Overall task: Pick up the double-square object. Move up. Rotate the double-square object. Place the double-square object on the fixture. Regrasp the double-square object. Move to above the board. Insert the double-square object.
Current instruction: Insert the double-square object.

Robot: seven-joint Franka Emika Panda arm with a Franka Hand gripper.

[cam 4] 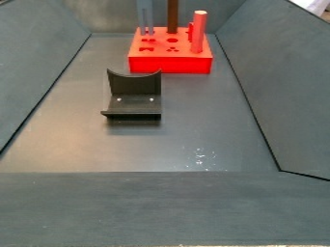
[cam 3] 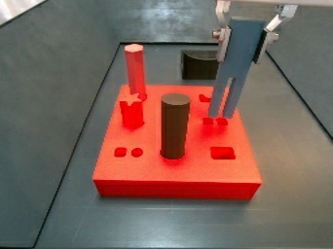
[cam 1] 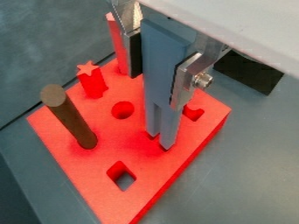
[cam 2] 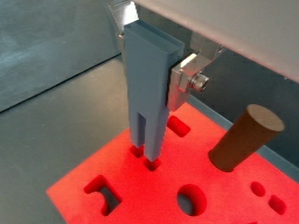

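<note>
Fingers (cam 1: 193, 72) pinch the bar (cam 1: 162, 83) near its top; the gripper (cam 3: 247, 21) hangs over the board (cam 3: 182, 173) at about one to two o'clock from the dark cylinder (cam 3: 174, 124). The bar stands upright, its lower end at a hole in the board's top (cam 2: 146, 160). The fixture (cam 4: 133, 96) sits well apart on the floor.

One board (cam 3: 176, 180) is carrying three pegs: red (cam 3: 135, 66), dark (cam 3: 174, 124), star (cam 3: 131, 109). One gripper (cam 3: 247, 21) is holding one bar (cam 3: 239, 73) over it. One fixture (cam 4: 131, 93) is sitting apart.
</note>
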